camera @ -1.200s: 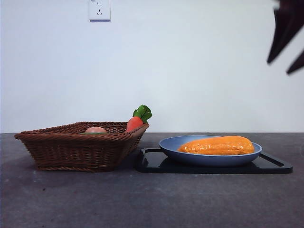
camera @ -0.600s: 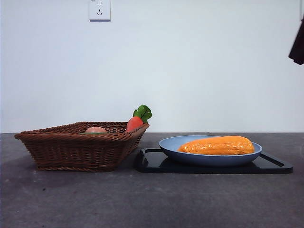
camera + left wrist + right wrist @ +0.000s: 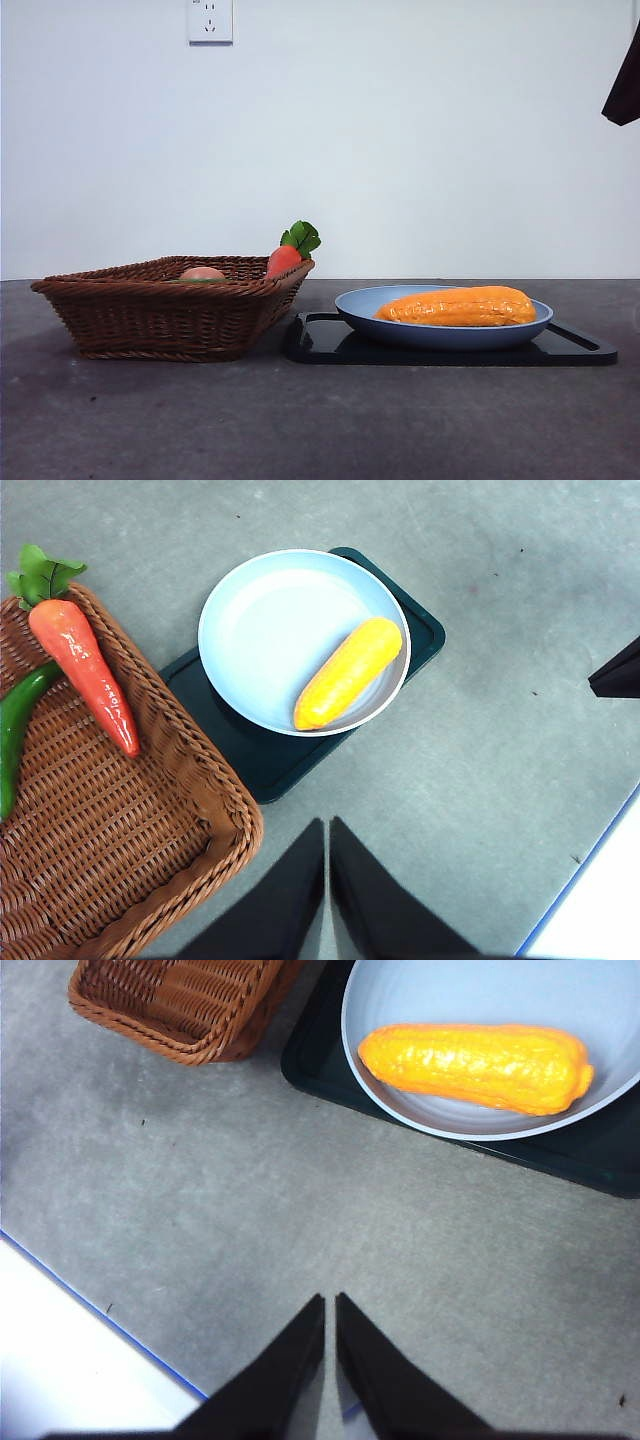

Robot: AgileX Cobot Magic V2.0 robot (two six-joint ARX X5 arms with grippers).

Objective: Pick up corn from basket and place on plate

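Observation:
The corn (image 3: 458, 306) lies on its side on the light-blue plate (image 3: 360, 303), near the plate's rim in the left wrist view (image 3: 349, 671) and in the right wrist view (image 3: 478, 1067). The brown wicker basket (image 3: 160, 310) stands left of the plate and holds no corn. My left gripper (image 3: 327, 825) hangs shut high above the table, apart from everything. My right gripper (image 3: 329, 1300) is also shut, high over bare table in front of the plate (image 3: 440, 1120). A black tip (image 3: 625, 90) shows at the top right of the front view.
A red-orange carrot (image 3: 284, 258) with green leaves and a small peach-pink item (image 3: 202, 273) rest in the basket, with a green vegetable (image 3: 18, 730) beside the carrot (image 3: 85, 670). A flat black tray (image 3: 320, 345) lies under the plate. A blue-edged table border (image 3: 95, 1305) runs nearby.
The dark arm at the top right of the front view has drawn back toward the edge, leaving only a small tip. Corn, plate and basket have not moved.

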